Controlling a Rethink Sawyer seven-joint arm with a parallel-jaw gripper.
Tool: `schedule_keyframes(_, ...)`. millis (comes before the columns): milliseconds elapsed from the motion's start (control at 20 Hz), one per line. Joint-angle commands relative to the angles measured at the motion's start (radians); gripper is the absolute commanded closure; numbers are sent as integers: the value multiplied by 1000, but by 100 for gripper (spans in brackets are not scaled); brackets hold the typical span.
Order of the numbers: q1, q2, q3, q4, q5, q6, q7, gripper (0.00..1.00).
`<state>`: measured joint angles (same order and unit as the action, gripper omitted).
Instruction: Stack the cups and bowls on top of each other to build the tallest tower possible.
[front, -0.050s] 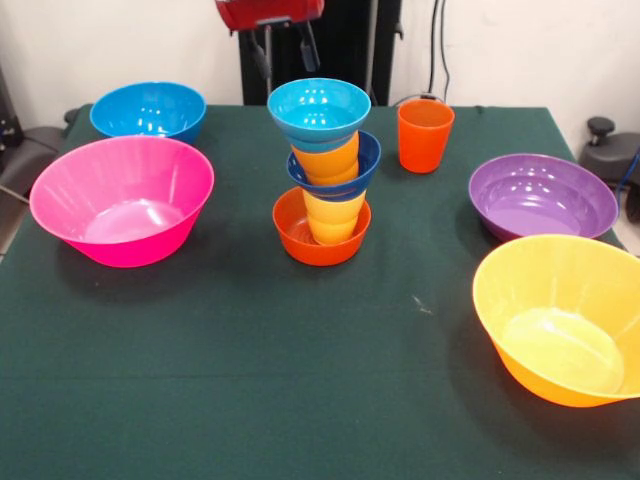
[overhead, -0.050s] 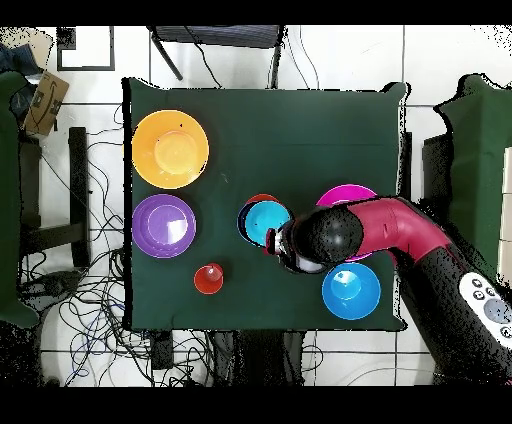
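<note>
The yellow-orange bowl (front, -0.050s: 565, 320) sits nearest; mid-surface the tower (front, -0.050s: 322, 170) stands directly below the end effector (front, -0.050s: 284, 48), apparently released and empty, red-orange cup (front, -0.050s: 425, 136) just beside.

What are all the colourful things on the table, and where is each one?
Views are front unless noted.
tower: one, table centre; bottom to top: orange-red bowl, yellow cup, dark blue bowl, light orange cup, cyan bowl.
red-orange cup: one, standing alone right of the tower.
blue bowl: one, far left.
pink bowl: one, large, left.
purple bowl: one, right.
yellow-orange bowl: one, large, near right.
table: one, dark green cloth.
arm: one, red and black, overhead view.
end effector: one, above the tower, holding nothing.
</note>
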<state>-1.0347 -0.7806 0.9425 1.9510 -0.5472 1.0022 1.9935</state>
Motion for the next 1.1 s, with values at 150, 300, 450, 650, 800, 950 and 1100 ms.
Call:
schedule_keyframes(150, 6, -277, 64, 55, 12, 25, -163, 0)
schedule_keyframes(300, 11, -322, 61, 35, 23, 46, -175, 0)
schedule_keyframes(450, 20, -335, 58, 9, 24, 39, -179, 0)
schedule_keyframes(650, 24, -346, 60, -12, 37, -2, -170, 0)
schedule_keyframes(800, 28, -324, 42, -31, 29, -14, -162, 0)
schedule_keyframes(950, 28, -290, 30, -41, 15, -33, -162, 0)
schedule_keyframes(1100, 29, -270, 23, -52, 6, -41, -161, 0)
